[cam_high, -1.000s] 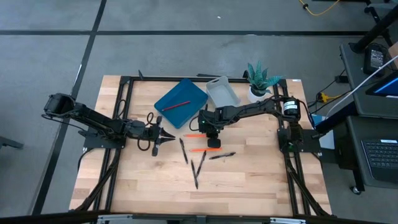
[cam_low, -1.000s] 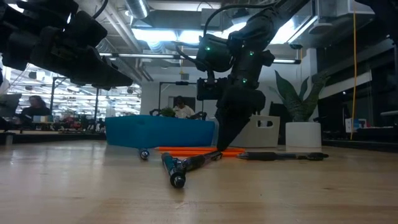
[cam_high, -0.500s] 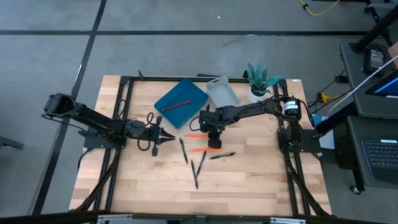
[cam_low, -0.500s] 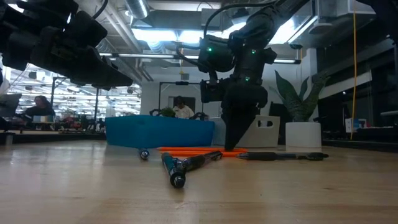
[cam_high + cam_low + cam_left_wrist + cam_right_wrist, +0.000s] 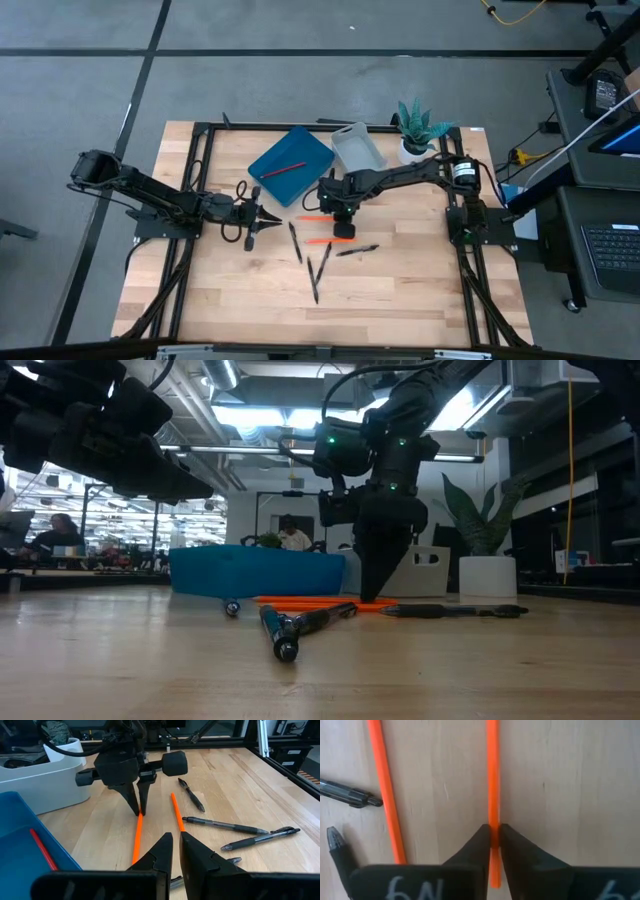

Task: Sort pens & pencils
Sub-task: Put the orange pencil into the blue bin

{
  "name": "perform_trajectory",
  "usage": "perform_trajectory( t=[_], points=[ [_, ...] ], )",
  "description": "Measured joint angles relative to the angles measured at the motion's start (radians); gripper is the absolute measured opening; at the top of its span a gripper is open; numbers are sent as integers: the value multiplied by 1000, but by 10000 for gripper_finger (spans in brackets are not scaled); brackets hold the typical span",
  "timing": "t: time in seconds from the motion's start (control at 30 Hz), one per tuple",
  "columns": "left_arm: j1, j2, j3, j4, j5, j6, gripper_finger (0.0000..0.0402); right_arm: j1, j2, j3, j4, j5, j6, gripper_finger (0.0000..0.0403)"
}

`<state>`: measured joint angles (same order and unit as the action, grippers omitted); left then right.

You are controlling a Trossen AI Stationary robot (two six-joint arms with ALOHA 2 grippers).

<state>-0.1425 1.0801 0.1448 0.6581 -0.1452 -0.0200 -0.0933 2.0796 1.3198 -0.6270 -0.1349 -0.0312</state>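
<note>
Two orange pencils lie on the wooden table (image 5: 400,290) near its middle, and only the right wrist view shows how the farther orange pencil (image 5: 492,795) sits exactly between the fingertips (image 5: 475,842) of the right gripper (image 5: 343,214), both tips pressed against its sides, pinching it while it rests on the wood; the other orange pencil (image 5: 385,790) lies just beside it, roughly parallel. From above, that contact is hidden under the gripper body, but the overhead camera alone gives the layout: a red pencil (image 5: 283,169) already inside the blue tray (image 5: 310,146), a white bin (image 5: 357,148) beside the tray, a potted plant (image 5: 418,128) at the far right corner, and four black pens (image 5: 318,262) scattered just in front of the pencils toward the near edge. The low view shows the right gripper's tips pointing straight down onto the table surface. The left gripper (image 5: 262,216) hovers to the left of the pens, its fingers (image 5: 159,851) drawn nearly together around nothing, as its own wrist view shows. Bare wood stretches along the near edge and at both front corners, while the far edge is crowded by tray, bin and plant.
</note>
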Motion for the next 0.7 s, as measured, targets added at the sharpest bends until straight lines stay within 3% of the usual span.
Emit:
perform_trajectory(
  t=[0.17,0.7],
  points=[
    [0,0,0,0,0,0,27,0,3,14,-12,3,-9,13],
    [0,0,0,0,0,1,27,0,3,14,-3,-6,-25,11]
  ],
)
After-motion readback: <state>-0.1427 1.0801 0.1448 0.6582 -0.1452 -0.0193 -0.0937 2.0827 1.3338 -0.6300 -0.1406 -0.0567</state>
